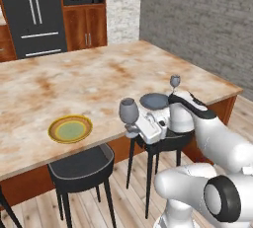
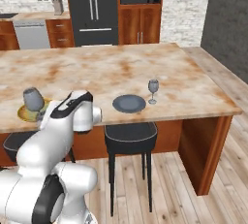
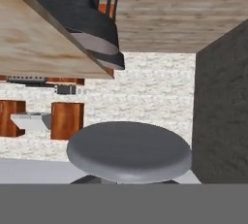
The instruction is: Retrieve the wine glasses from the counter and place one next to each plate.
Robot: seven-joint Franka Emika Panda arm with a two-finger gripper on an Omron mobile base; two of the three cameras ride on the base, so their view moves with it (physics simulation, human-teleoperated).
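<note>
Over the near edge of the island table (image 1: 59, 81), between the two black stools (image 1: 81, 165), the gripper (image 1: 132, 129) carries a wine glass (image 1: 128, 110). The jaws are pinched narrow low on it, at the stem or foot as far as I can tell; the smoky bowl stands upright above the hand. From the hand camera the round grey underside of the glass (image 3: 128, 150) sits just above the fingertips, so the glass lies straight in the grip, not beside it.

Second glass (image 2: 153, 91) is already down on the table, upright, just to the right of the grey plate (image 2: 129, 104) and apart from it.

Yellow plate (image 1: 70, 129) lies near the table edge, to the left of the carried glass. From the right base camera the held glass (image 2: 33, 99) appears over that plate, but the left camera shows it off to one side, short of the table edge. No glass beside this plate yet.

Handling, as I judge it: light, rigid, smooth and easily broken. The thin stem is the weak point, and the bowl makes it top-heavy, so any tilt could swing it or tip it on landing. A hold low on the stem seems sound; squeezing the bowl would risk a slip. It wants setting down level, foot flat on the stone, beside the yellow rim rather than on it, before the jaws let go.
</note>
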